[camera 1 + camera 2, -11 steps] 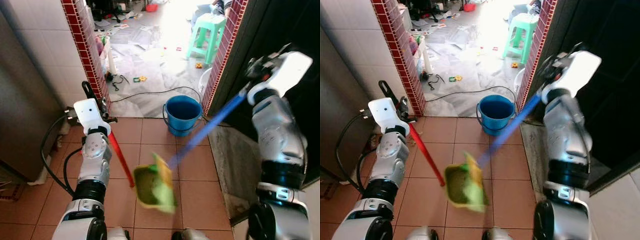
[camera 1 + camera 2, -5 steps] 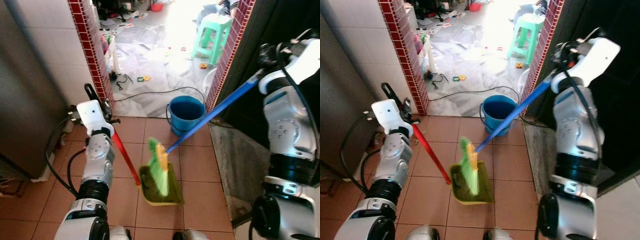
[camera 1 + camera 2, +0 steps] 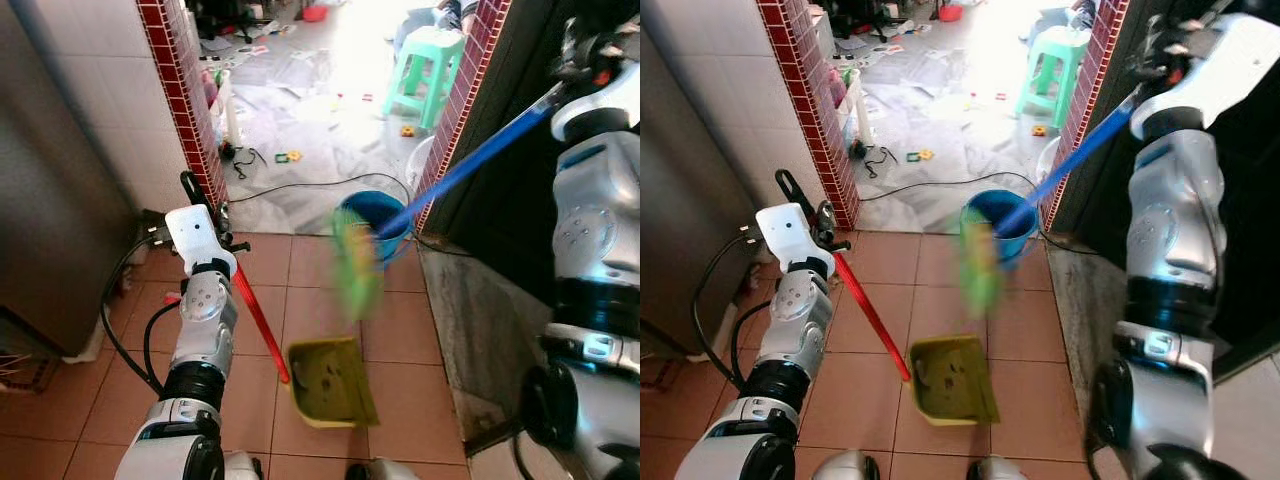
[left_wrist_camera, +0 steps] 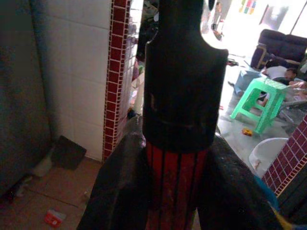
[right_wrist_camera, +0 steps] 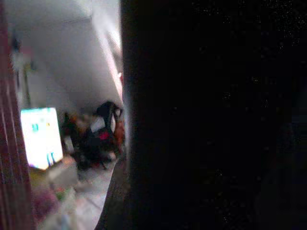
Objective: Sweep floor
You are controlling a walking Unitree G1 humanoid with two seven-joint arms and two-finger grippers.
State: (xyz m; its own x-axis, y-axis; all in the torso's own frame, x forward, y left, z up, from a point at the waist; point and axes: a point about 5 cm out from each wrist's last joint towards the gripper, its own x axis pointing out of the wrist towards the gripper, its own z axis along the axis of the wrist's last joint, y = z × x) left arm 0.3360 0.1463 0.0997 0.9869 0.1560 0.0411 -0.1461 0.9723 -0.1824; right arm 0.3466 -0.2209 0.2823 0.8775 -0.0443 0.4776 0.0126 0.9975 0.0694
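Note:
A green dustpan (image 3: 325, 382) rests on the terracotta floor tiles (image 3: 260, 260) in front of me. Its red handle (image 3: 258, 320) slants up to my left gripper (image 3: 204, 205), which is shut on it. In the left wrist view the red handle (image 4: 175, 184) with its black cap sits between the two black fingers (image 4: 120, 187). My right gripper (image 3: 588, 55) is raised at the upper right, shut on the broom's blue handle (image 3: 470, 160). The green broom head (image 3: 356, 262) is blurred in the air above the dustpan, just in front of a blue bucket (image 3: 385, 212).
Red-tiled pillars (image 3: 178, 90) frame a doorway into a bright, littered room with a green stool (image 3: 425, 60) and a black cable (image 3: 300, 185) on the floor. A grey cabinet (image 3: 50, 200) stands on my left. A dark doorway and grey step (image 3: 490, 330) lie on my right.
The broom head has left the dustpan and swung up and away toward the bucket as my right arm rose. The dustpan stays on the floor in my left gripper.

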